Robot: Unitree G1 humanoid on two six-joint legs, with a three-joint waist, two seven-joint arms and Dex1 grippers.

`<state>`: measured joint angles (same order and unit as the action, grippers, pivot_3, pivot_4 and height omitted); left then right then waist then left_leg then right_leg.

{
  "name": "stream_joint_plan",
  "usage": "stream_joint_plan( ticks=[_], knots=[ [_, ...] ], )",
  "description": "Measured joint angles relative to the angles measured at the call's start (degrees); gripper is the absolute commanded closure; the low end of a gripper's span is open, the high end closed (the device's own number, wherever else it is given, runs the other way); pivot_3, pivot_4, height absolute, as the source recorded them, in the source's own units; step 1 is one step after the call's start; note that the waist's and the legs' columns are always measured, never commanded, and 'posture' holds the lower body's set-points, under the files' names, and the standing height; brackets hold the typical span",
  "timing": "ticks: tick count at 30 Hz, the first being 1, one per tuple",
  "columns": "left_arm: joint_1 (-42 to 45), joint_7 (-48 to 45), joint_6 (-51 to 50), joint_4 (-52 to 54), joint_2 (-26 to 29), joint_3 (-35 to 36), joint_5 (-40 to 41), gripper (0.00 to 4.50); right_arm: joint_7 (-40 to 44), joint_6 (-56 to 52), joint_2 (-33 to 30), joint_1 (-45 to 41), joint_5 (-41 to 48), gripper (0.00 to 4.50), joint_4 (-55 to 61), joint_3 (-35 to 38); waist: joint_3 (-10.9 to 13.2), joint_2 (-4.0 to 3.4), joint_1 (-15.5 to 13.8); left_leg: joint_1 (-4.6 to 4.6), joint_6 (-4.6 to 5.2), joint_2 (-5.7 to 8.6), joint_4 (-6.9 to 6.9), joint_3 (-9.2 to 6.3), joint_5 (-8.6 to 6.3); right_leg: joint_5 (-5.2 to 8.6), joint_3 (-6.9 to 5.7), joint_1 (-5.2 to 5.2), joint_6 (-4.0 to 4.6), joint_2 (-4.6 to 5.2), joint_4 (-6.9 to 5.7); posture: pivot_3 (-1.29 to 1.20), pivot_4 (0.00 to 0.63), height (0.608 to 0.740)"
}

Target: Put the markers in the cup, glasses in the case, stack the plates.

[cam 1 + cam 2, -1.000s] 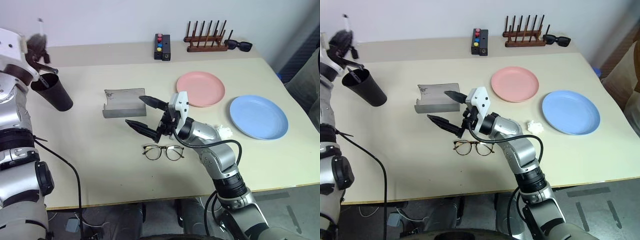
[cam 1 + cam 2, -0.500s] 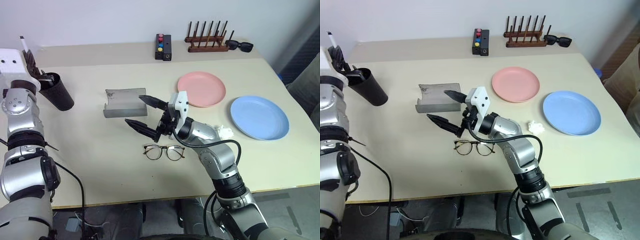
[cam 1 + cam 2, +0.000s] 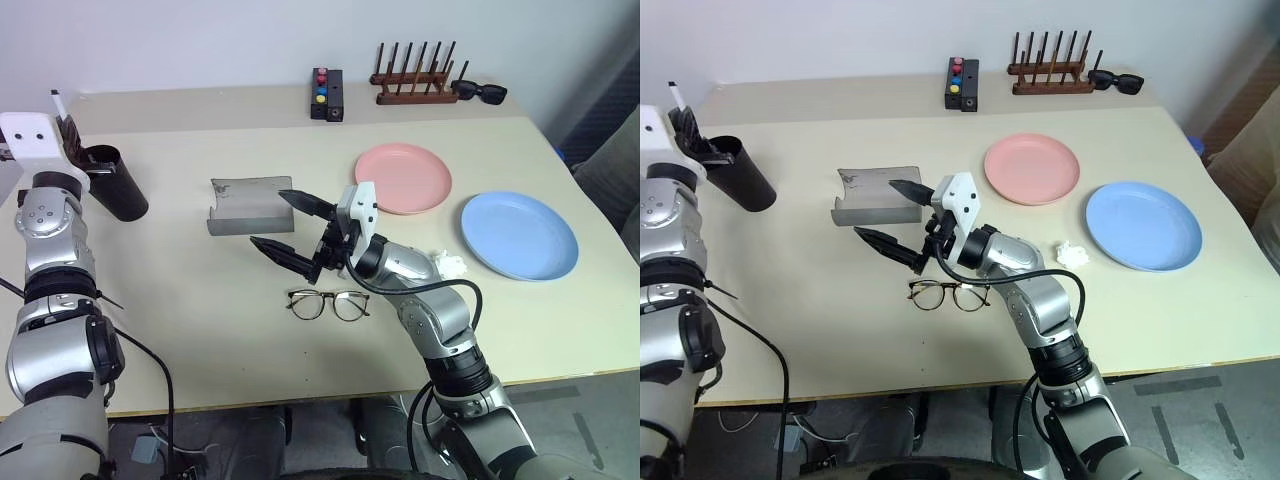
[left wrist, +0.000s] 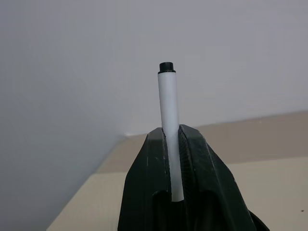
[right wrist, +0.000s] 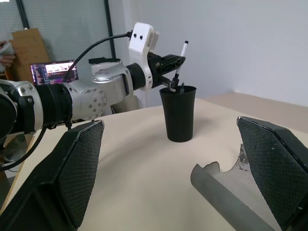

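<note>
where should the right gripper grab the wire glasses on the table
Probably at the bridge between the lenses of the glasses, coming straight down from above. They lie flat with the lenses facing up, so the thin frame offers little from the sides. The bridge is the narrow centre, which should keep them balanced. The right gripper hangs open just beyond them, toward the case.

The left gripper (image 4: 172,159) is pinching a white-barrelled marker (image 4: 169,115) upright; the right gripper (image 3: 291,228) is hanging with fingers spread wide.
</note>
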<state>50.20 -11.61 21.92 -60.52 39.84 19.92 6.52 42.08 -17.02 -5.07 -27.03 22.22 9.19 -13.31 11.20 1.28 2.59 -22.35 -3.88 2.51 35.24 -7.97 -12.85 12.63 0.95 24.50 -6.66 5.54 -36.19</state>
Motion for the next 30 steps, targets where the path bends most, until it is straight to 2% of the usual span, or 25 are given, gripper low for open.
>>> stream_joint_plan(
  ticks=[3, 16, 18, 20, 21, 24, 26, 30],
  knots=[
    [-0.41, 0.49, 0.0, 0.02, -0.11, -0.01, 0.01, 1.46, 0.02, 0.0, 0.0, 0.0, 0.02, 0.0, 0.0, 0.01, 0.0, 0.0, -0.05, 0.0, 0.0, 0.0, 0.0, 0.0, 0.0, 0.0, 0.0, 0.0, 0.0, 0.0, 0.0, 0.0, 0.15, 0.739],
    [-0.74, -0.21, -0.27, 4.24, -1.47, 0.14, 2.24, 1.46, 0.32, 0.0, 0.01, 0.0, 0.07, 0.0, 0.0, 0.05, 0.0, 0.0, -0.06, 0.0, 0.0, 0.0, 0.0, 0.0, 0.0, 0.0, 0.0, 0.0, 0.0, 0.0, 0.0, 0.0, 0.15, 0.739],
    [-0.74, -3.03, -1.14, 7.48, -2.39, 0.16, 4.36, 0.93, 0.33, 0.0, 0.01, 0.0, 0.07, 0.0, 0.0, 0.05, 0.0, 0.0, -0.08, -0.01, 0.0, 0.0, 0.01, 0.0, 0.0, 0.0, 0.0, 0.0, 0.0, 0.0, 0.01, 0.0, 0.15, 0.739],
    [-0.83, -7.95, -4.11, 11.62, -3.02, -0.03, 6.96, 0.13, 0.33, 0.01, 0.0, 0.0, 0.07, 0.0, 0.0, 0.07, 0.0, 0.0, -0.09, -0.02, -0.01, 0.0, 0.01, 0.0, 0.0, 0.0, 0.01, -0.01, 0.0, 0.0, 0.01, 0.0, 0.15, 0.739],
    [-0.96, -10.5, -5.75, 13.57, -3.21, -0.44, 8.01, 0.06, 0.33, 0.01, -0.01, 0.0, 0.06, 0.0, 0.0, 0.07, 0.0, 0.0, -0.09, -0.03, -0.01, 0.0, 0.01, 0.0, 0.0, 0.0, 0.0, -0.01, 0.0, 0.0, 0.01, 0.0, 0.15, 0.739],
    [-5.84, -27.42, -18.24, 28.47, -2.07, -6.74, 13.38, 0.06, 0.34, 0.01, 0.02, -0.04, 0.06, 0.0, -0.02, 0.06, -0.01, -0.03, 0.12, -0.01, -0.01, 0.0, -0.02, 0.05, 0.0, 0.0, 0.06, -0.01, 0.01, 0.0, 0.02, 0.0, 0.15, 0.739],
    [-9.28, -36.01, -24.49, 34.24, -0.92, -11.98, 13.96, 0.06, 0.31, 0.02, 0.0, -0.04, 0.05, 0.0, -0.04, 0.1, 0.0, -0.05, 0.37, 0.02, 0.0, -0.02, -0.03, 0.06, 0.0, 0.0, 0.08, -0.01, 0.02, -0.02, 0.0, 0.0, 0.15, 0.739],
    [-11.0, -44.23, -32.85, 34.55, 1.8, -18.3, 11.62, 0.06, 0.21, 0.02, -0.02, -0.04, 0.02, 0.0, -0.04, 0.12, 0.01, -0.06, 1.17, 0.04, 0.0, -0.2, -0.03, 0.05, 0.0, -0.03, 0.07, 0.0, 0.09, -0.22, -0.01, 0.0, 0.15, 0.739]
  ],
)
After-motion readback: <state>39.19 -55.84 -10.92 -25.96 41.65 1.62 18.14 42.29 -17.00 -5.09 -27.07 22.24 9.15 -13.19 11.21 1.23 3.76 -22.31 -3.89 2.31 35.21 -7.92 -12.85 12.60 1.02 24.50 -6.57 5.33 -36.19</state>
